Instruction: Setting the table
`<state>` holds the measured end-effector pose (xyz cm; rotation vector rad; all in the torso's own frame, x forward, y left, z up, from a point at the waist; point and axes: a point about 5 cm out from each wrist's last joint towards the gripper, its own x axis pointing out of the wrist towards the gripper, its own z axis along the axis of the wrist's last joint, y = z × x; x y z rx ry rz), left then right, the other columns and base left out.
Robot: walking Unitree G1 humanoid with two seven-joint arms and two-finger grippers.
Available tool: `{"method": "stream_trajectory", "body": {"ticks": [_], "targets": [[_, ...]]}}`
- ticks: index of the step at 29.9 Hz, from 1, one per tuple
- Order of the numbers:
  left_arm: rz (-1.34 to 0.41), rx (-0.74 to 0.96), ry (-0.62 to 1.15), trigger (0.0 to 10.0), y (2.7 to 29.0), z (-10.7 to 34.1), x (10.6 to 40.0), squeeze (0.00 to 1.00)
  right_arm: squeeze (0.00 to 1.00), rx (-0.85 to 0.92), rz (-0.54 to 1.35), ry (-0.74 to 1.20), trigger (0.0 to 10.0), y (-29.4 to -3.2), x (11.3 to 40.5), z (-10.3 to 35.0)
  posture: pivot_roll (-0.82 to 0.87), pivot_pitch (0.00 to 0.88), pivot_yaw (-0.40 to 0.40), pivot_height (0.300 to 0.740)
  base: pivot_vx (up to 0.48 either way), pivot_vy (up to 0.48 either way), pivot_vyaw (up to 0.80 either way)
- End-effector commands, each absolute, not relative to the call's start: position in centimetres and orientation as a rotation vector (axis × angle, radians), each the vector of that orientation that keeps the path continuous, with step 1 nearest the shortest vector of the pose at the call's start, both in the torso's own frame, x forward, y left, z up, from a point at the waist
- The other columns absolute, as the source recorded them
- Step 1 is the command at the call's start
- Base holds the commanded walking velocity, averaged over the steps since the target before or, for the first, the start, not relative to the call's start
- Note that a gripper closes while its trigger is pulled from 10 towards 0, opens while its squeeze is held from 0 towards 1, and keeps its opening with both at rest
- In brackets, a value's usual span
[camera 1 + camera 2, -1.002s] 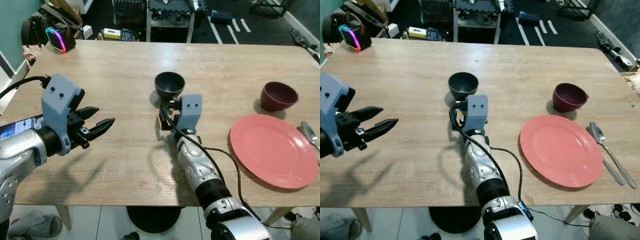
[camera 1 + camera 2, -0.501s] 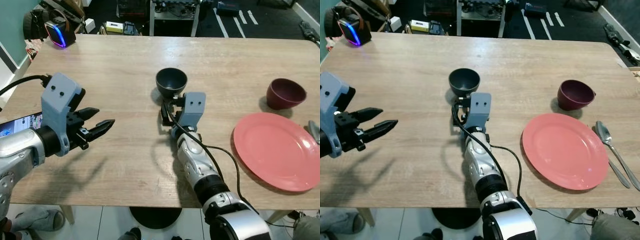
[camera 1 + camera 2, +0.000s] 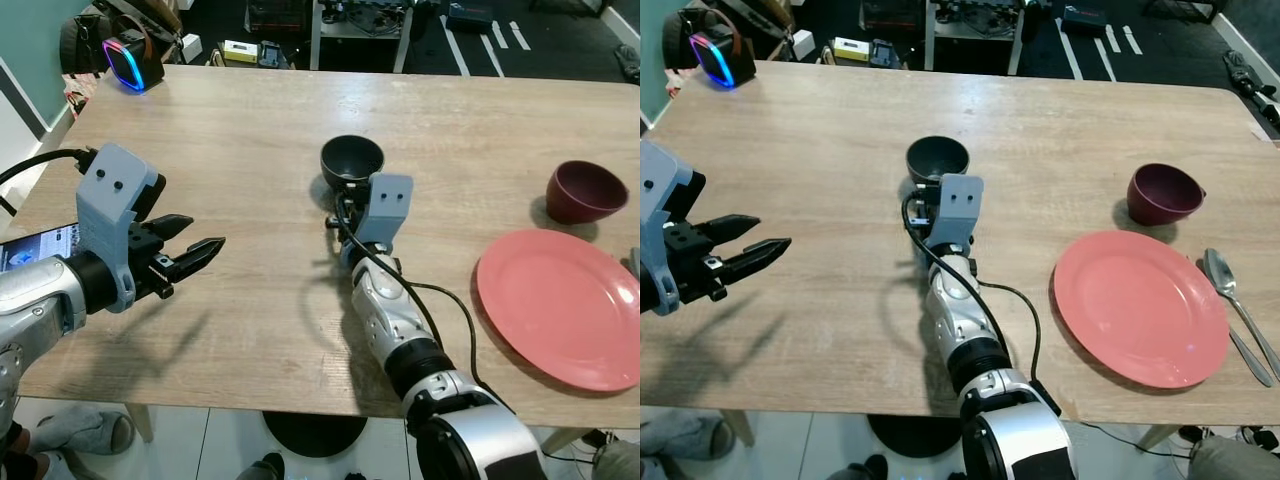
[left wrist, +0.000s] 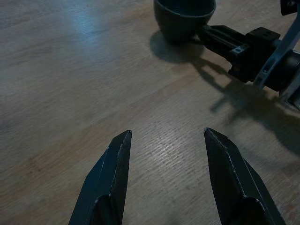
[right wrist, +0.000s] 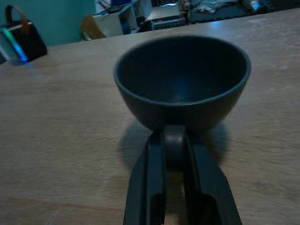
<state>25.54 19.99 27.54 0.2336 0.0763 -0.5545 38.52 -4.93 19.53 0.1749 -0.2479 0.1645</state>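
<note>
Round dark cup [image 5: 182,82], woodgrain table [image 3: 240,130]

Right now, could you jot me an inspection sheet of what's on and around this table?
Surface: light wooden table, level.
Job's things: dark grey cup at mid-table; maroon cup beyond the pink plate; spoon and a second utensil beside the plate's right edge.
Clutter: box with glowing coloured lights at the far left corner.
Grippers: right gripper closed on the dark grey cup's handle; left gripper open, above bare wood.
Cables: black cable running along the right arm.
Surroundings: dark floor with equipment beyond the table.
</note>
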Motion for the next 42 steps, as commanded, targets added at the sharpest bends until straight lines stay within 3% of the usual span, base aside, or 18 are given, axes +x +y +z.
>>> {"method": "stream_trajectory", "body": {"ticks": [1, 2, 10, 16, 17, 20, 24, 25, 29, 33, 39, 42], "targets": [[-0.552, 0.247, 0.077, 10.0, 20.1, 27.7, 25.2, 0.00, 0.00, 0.209, 0.188, -0.239, 3.0, -3.3, 38.2, 19.4, 0.42, 0.222, 0.080, 0.740, 0.000, 0.000, 0.00], [-0.551, 0.246, 0.078, 10.0, 20.1, 27.7, 25.2, 0.00, 0.00, 0.204, 0.188, -0.244, 0.0, -3.3, 38.2, 19.6, 0.42, 0.220, 0.081, 0.740, 0.000, 0.000, 0.00], [-0.542, 0.241, 0.075, 10.0, 20.1, 27.8, 25.4, 0.00, 0.00, 0.176, 0.187, -0.271, 0.0, -3.3, 38.3, 19.9, 0.41, 0.206, 0.079, 0.740, 0.000, 0.000, 0.00], [-0.497, 0.223, 0.044, 10.0, 19.9, 27.6, 26.2, 0.00, 0.00, 0.174, 0.171, -0.372, 0.0, -5.1, 38.4, 21.6, 0.37, 0.192, 0.072, 0.740, 0.000, 0.000, 0.00], [-0.472, 0.213, 0.027, 10.0, 19.8, 27.6, 26.5, 0.00, 0.00, 0.171, 0.170, -0.415, 10.0, -5.8, 38.2, 22.2, 0.34, 0.185, 0.069, 0.740, 0.000, 0.000, 0.00], [-0.433, 0.166, -0.020, 10.0, 19.1, 27.8, 27.4, 0.00, 0.00, 0.158, 0.155, -0.522, 10.0, -8.9, 37.1, 23.8, 0.28, 0.171, 0.066, 0.740, 0.000, 0.000, 0.00], [-0.427, 0.150, -0.031, 10.0, 18.5, 27.7, 27.8, 0.00, 0.00, 0.152, 0.129, -0.535, 10.0, -10.6, 36.5, 24.0, 0.23, 0.153, 0.066, 0.740, 0.000, 0.000, 0.00], [-0.397, 0.143, -0.046, 10.0, 18.2, 27.7, 28.3, 0.00, 0.00, 0.149, 0.097, -0.539, 10.0, -12.4, 35.8, 24.2, 0.19, 0.137, 0.068, 0.740, 0.000, 0.000, 0.00], [-0.318, 0.128, -0.060, 10.0, 18.0, 27.5, 29.2, 0.00, 0.00, 0.121, 0.065, -0.539, 10.0, -14.8, 34.4, 24.7, 0.13, 0.104, 0.077, 0.740, 0.000, 0.000, 0.00], [-0.273, 0.136, -0.075, 10.0, 18.1, 27.5, 29.6, 0.00, 0.00, 0.101, 0.041, -0.534, 10.0, -15.8, 33.8, 24.6, 0.11, 0.090, 0.083, 0.740, 0.000, 0.000, 0.00], [-0.281, 0.141, -0.084, 10.0, 17.9, 27.8, 30.5, 0.00, 0.00, -0.009, -0.065, -0.495, 10.0, -19.6, 30.7, 24.4, 0.04, 0.052, 0.113, 0.740, 0.000, 0.000, 0.00], [-0.294, 0.144, -0.085, 10.0, 17.6, 27.8, 30.8, 0.00, 0.00, -0.036, -0.049, -0.464, 10.0, -19.9, 29.9, 24.2, 0.03, 0.040, 0.117, 0.740, 0.000, 0.000, 0.00]]}}
